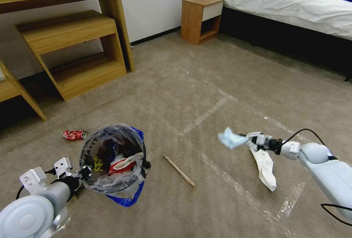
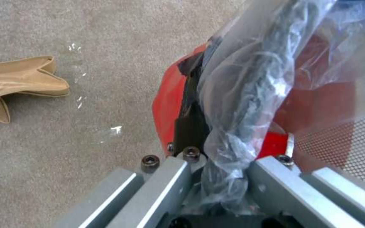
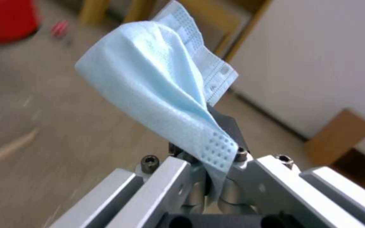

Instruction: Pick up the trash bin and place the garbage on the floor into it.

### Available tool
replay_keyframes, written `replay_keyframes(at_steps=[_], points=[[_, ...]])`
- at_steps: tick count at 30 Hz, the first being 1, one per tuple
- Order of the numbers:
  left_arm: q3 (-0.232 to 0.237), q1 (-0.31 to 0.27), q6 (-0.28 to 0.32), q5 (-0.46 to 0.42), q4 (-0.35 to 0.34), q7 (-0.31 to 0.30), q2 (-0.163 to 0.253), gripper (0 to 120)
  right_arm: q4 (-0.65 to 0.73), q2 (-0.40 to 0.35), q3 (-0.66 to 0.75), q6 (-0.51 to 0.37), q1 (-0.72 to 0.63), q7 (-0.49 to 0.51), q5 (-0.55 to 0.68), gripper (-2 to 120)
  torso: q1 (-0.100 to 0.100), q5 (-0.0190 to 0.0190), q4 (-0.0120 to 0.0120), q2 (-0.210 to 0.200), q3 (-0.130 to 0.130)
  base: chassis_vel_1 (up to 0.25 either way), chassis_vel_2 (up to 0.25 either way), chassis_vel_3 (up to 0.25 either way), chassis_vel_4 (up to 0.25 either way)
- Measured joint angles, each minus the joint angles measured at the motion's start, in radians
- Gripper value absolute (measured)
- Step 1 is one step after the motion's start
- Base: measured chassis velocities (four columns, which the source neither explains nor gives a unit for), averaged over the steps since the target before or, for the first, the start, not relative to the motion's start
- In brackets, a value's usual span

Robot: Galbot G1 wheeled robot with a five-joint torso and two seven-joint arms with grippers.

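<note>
Trash bin, open carpet beyond

The crinkled bag covers the trash bin's rim where the left pincer closes on it, so the contact cannot be seen. In the right wrist view the face mask hides the right pincer's tips, and the floor with the wooden stick is blurred. The bed is cut off by the head view's edge.

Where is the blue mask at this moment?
In the head view the mask hangs from the right end effector, above the floor and right of the stick and bin.
</note>
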Motion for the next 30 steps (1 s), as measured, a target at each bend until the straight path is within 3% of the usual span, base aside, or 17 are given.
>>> replay_keyframes(at_steps=[3, 14, 16, 22, 26, 28, 30], points=[[0.011, -0.008, 0.0, -0.001, 0.008, -0.003, 0.005, 0, 0.189, -0.045, 0.072, -0.07, -0.069, 0.075, 0.093, 0, 0.0, -0.0006, 0.0, 0.0, 0.0, 0.0, 0.0, 0.0, 0.0], [0.027, -0.015, 0.0, 0.012, 0.027, 0.0, -0.014, 0, 0.52, -0.131, 0.091, -0.159, -0.056, 0.15, 0.224, 0, 0.0, -0.0008, 0.0001, 0.0, 0.0, 0.0, 0.0, 0.0, 0.0], [0.026, -0.02, 0.0, 0.01, 0.03, 0.002, -0.014, 0, 0.608, -0.149, 0.032, -0.182, -0.009, 0.178, 0.292, 0, 0.0, -0.0003, 0.0001, 0.0, 0.0, 0.0, 0.0, 0.0, 0.0], [0.026, -0.025, 0.0, 0.009, 0.037, 0.005, -0.014, 0, 0.698, -0.155, -0.119, -0.215, 0.118, 0.201, 0.35, 0, 0.0, -0.0007, 0.0002, 0.0, 0.0, 0.0, 0.0, 0.0, 0.0], [0.028, -0.029, 0.0, 0.007, 0.04, 0.005, -0.016, 0, 0.713, -0.128, -0.233, -0.222, 0.199, 0.205, 0.35, 0, 0.0, -0.0004, 0.0001, 0.0, 0.0, 0.0, 0.0, 0.0, 0.0], [0.036, -0.029, 0.0, 0.012, 0.043, 0.006, -0.021, 0, 0.701, -0.07, -0.389, -0.223, 0.3, 0.207, 0.327, 0, 0.0, -0.0003, 0.0002, 0.0, 0.0, 0.0, 0.0, 0.0, 0.0], [0.038, -0.029, 0.0, 0.015, 0.044, 0.006, -0.024, 0, 0.692, -0.049, -0.435, -0.222, 0.331, 0.206, 0.317, 0, 0.0, -0.0004, 0.0003, 0.0, 0.0, 0.0, 0.0, 0.0, 0.0]])
